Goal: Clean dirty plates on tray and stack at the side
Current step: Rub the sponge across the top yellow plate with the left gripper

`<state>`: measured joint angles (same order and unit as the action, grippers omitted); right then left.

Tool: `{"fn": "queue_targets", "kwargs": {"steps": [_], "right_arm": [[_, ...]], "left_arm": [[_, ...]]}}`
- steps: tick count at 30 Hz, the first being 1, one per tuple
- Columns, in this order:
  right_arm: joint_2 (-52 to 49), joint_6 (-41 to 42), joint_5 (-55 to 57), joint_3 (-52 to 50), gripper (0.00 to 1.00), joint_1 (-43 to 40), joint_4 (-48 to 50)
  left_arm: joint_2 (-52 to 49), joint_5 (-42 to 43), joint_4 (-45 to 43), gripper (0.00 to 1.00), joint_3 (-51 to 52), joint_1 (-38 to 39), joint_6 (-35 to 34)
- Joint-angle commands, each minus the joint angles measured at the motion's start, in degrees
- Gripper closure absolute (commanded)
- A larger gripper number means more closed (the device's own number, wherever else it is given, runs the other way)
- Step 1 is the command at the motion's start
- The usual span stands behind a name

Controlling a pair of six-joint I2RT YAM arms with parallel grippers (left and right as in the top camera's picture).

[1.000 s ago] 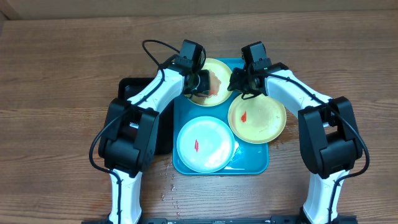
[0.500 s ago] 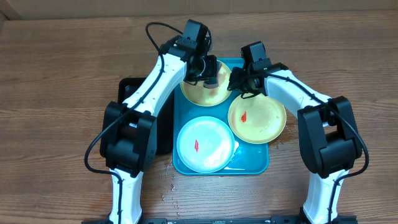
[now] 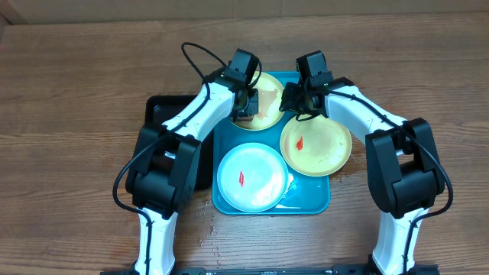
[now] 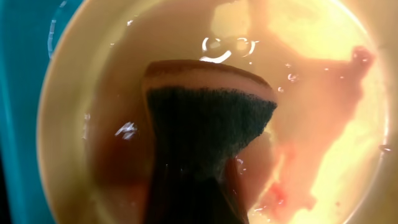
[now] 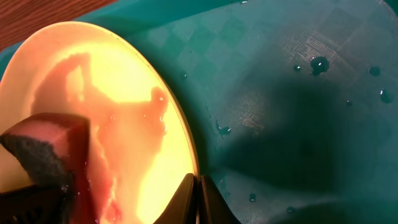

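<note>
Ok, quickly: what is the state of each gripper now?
Left gripper: closed, holding the sponge on a yellow plate.
Right gripper: closed on that plate's rim.

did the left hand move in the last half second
Yes. The left hand, with its sponge, slid across the far plate away from the far rim of the tray, toward the robot.

Back plate (image 3: 270, 114) partly under left arm (image 3: 197, 113), black tray (image 3: 157, 108) mostly hidden
</note>
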<state>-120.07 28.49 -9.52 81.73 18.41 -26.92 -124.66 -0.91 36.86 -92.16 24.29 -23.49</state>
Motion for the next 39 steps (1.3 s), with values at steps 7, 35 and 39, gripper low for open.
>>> {"fn": "queue_targets", "kwargs": {"steps": [7, 35, 39], "right_arm": [[-0.94, 0.28, 0.44, -0.37, 0.96, 0.26, 0.24], [-0.94, 0.24, 0.44, -0.37, 0.96, 0.26, 0.04], [-0.94, 0.24, 0.44, -0.37, 0.96, 0.26, 0.02]], "left_arm": [[-0.68, 25.51, -4.98, 0.96, 1.95, 0.48, -0.96], [-0.7, -3.65, 0.92, 0.96, -0.48, 1.33, 0.55], [-0.7, 9.35, -1.81, 0.96, 1.16, 1.92, 0.52]]}}
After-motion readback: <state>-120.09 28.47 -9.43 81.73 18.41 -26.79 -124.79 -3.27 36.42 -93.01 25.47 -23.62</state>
